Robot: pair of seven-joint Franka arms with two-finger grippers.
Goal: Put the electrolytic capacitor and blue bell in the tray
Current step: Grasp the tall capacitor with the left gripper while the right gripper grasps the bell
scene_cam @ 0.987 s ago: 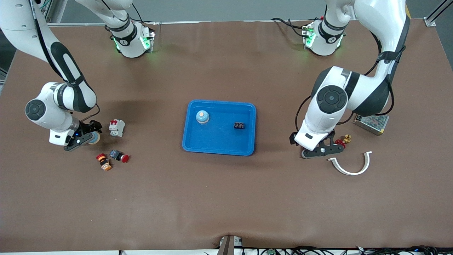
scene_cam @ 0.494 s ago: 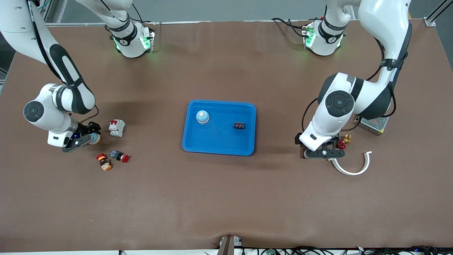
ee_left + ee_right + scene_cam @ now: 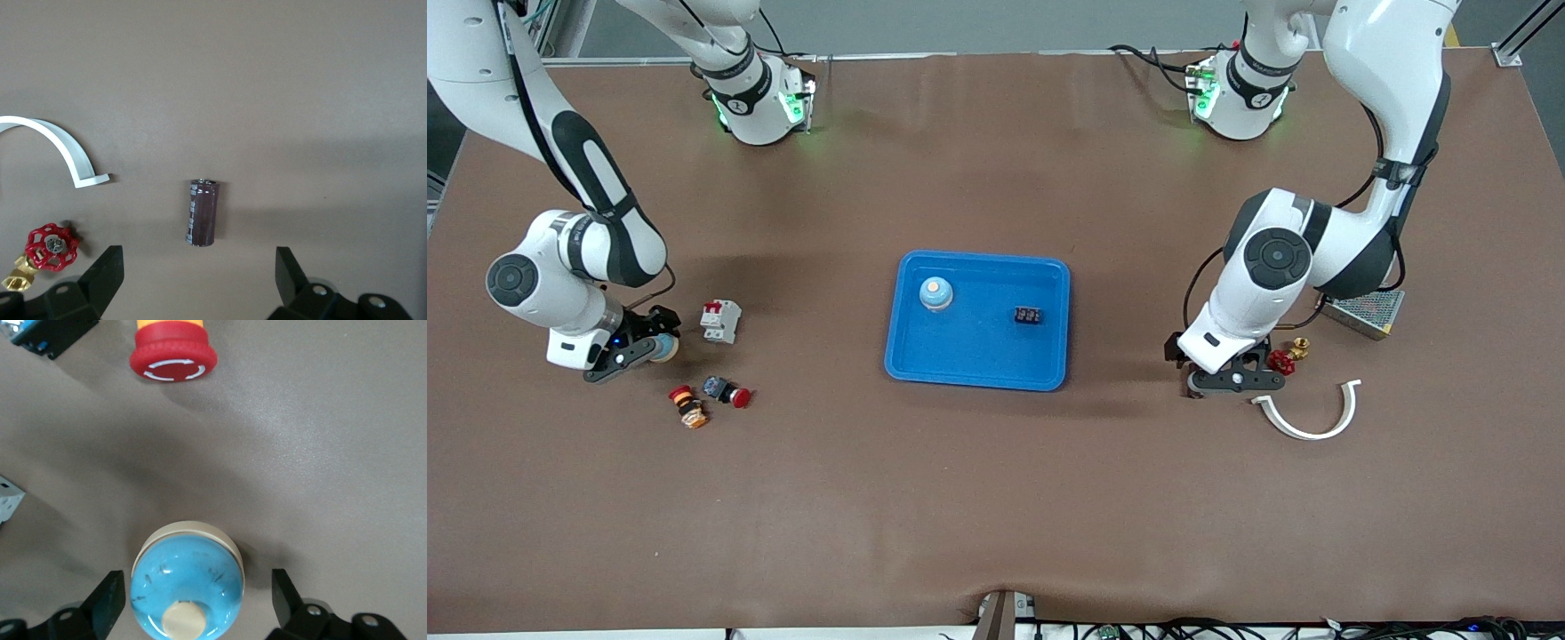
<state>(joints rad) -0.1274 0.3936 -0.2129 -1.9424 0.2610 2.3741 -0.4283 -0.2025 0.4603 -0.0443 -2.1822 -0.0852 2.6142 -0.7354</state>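
The blue tray (image 3: pixel 978 351) lies at the table's middle, with one blue bell (image 3: pixel 935 293) standing in it. A second blue bell (image 3: pixel 187 587) with a cream button stands on the mat at the right arm's end. My right gripper (image 3: pixel 196 587) is low over it, open, one finger on each side with a gap on both. The electrolytic capacitor (image 3: pixel 203 212), a dark brown cylinder, lies on its side on the mat. My left gripper (image 3: pixel 198 263) hovers open just short of it. In the front view the left gripper (image 3: pixel 1234 380) hides the capacitor.
A small black part (image 3: pixel 1028 315) lies in the tray. Beside the left gripper are a red valve (image 3: pixel 1285 358), a white curved strip (image 3: pixel 1307 418) and a metal mesh box (image 3: pixel 1362 309). Near the right gripper sit a white breaker (image 3: pixel 721 320) and two red push buttons (image 3: pixel 729 393).
The left arm's elbow has swung toward its end of the table and its gripper has turned level over the mat. The right gripper has shifted slightly around the bell.
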